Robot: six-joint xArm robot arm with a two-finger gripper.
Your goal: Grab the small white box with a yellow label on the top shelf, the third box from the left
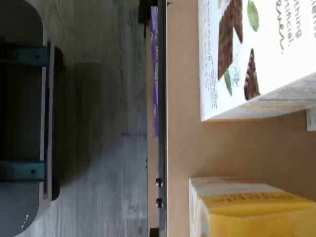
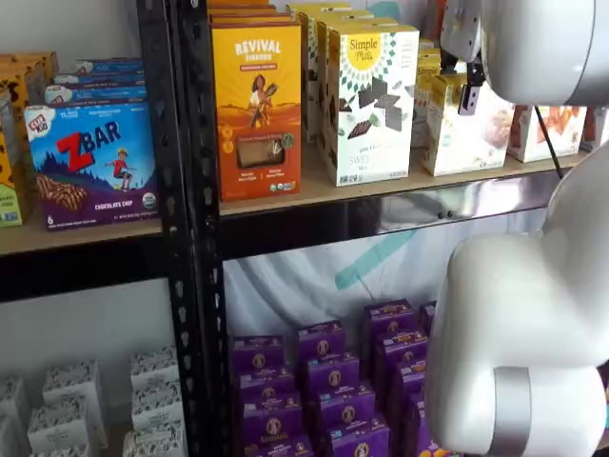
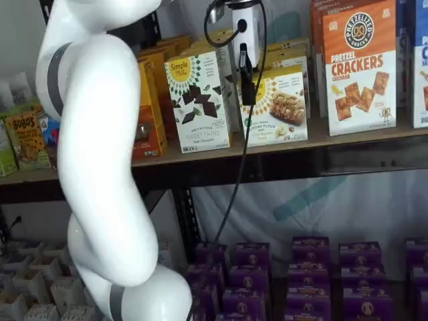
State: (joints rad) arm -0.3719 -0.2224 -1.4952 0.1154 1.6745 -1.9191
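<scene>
**Claw above the small white box, grip not yet made**

Wrist view: the camera looks down on the top shelf (image 1: pixel 182 148), a tan board with a dark front beam. Two cartons stand on it, apart from each other: the tall white carton (image 1: pixel 256 54) with dark cookie shapes, and the small white box (image 1: pixel 247 210), showing its yellow panel. The claw's fingers do not appear here. A dark mount with teal brackets (image 1: pixel 22 118) sits at the picture's edge over grey floor.

Shelf view: the small white box (image 2: pixel 466 129) stands upright on the top shelf (image 2: pixel 381 190), just beside the tall white carton (image 2: pixel 371 100) and next to an orange box (image 2: pixel 257 105). The arm's white body covers the box's upper corner; only a dark finger (image 2: pixel 468 95) shows.

Shelf view: the claw (image 3: pixel 247 83) hangs in front of the small white box (image 3: pixel 284 107), at its upper edge on the tall carton's side, a cable beside it. The fingers show side-on, so released or clenched cannot be told. The box's long axis runs along the shelf; a pretzel cracker box (image 3: pixel 358 63) stands on its far side.

Judgement: the box lies directly behind and below the claw, so the coming move is a short advance inward.
</scene>
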